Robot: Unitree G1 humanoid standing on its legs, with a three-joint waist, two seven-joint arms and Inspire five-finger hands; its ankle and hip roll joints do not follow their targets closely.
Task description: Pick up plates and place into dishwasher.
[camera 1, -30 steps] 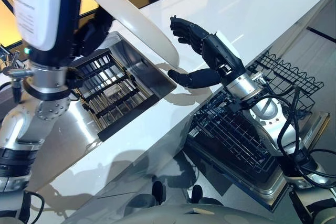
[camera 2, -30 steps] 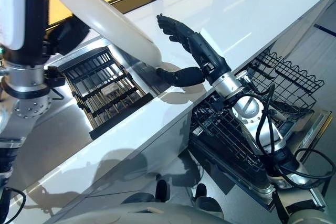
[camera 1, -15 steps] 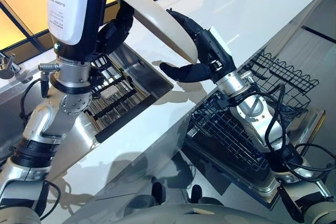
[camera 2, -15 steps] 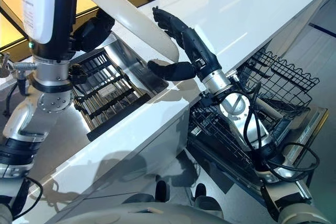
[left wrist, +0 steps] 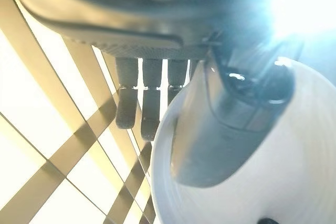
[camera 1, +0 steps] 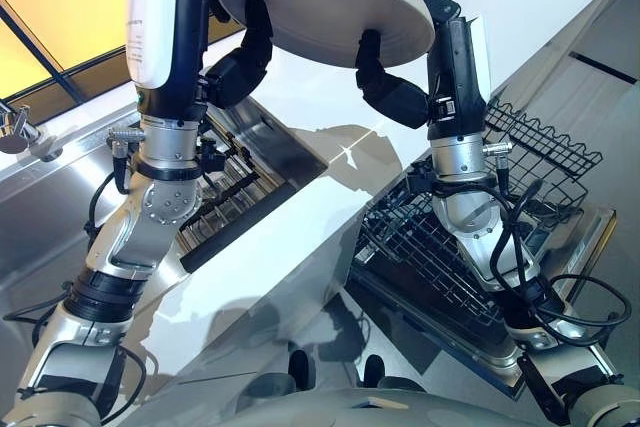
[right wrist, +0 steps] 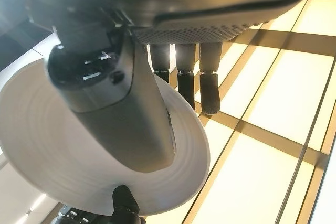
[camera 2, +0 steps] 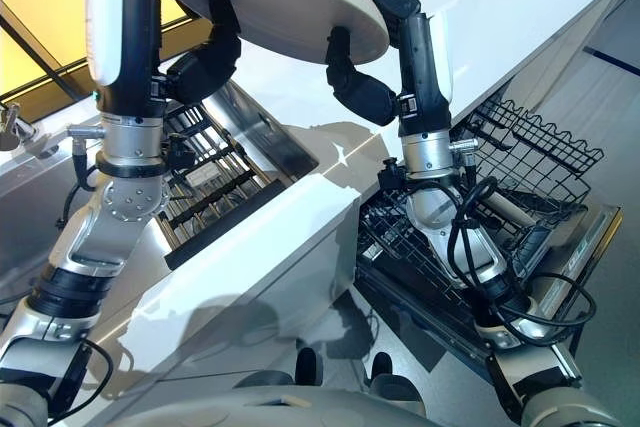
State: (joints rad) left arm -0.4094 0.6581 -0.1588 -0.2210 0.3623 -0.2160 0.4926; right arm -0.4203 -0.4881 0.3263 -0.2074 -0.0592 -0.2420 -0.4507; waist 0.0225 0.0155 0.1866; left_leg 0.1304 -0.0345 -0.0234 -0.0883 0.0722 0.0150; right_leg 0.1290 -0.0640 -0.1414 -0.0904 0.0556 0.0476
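1. The left hand (camera 1: 235, 52) is seen raised high above the white counter (camera 1: 480, 17), its thumb pressed against the underside of the plate (camera 1: 320, 2) and its fingers (left wrist: 142, 100) curled over the plate's far-left rim, so the plate is pinched between thumb and fingers.
2. The right hand (camera 1: 395, 87) is held up at the plate's right side, its thumb laid under the plate and its fingers (right wrist: 194, 82) hooked over the rim, so the same plate is gripped from the opposite edge.
3. The plate, a round white one, is carried in the air between the two hands, steeply tilted, well above the counter and touching nothing but the hands.
4. A recessed steel sink (camera 1: 270, 147) is set into the counter below and left of the plate, and a dark slatted rack (camera 1: 215, 197) is lying inside it.
5. A dishwasher rack (camera 1: 470, 247) of dark wire is seen pulled out at the near right, below the counter's edge and behind the right forearm.
6. A tap (camera 1: 15, 127) is visible at the far left edge, beside the sink.
7. In the wrist views, a lit ceiling grid (right wrist: 273, 114) is seen past the fingers of each hand.
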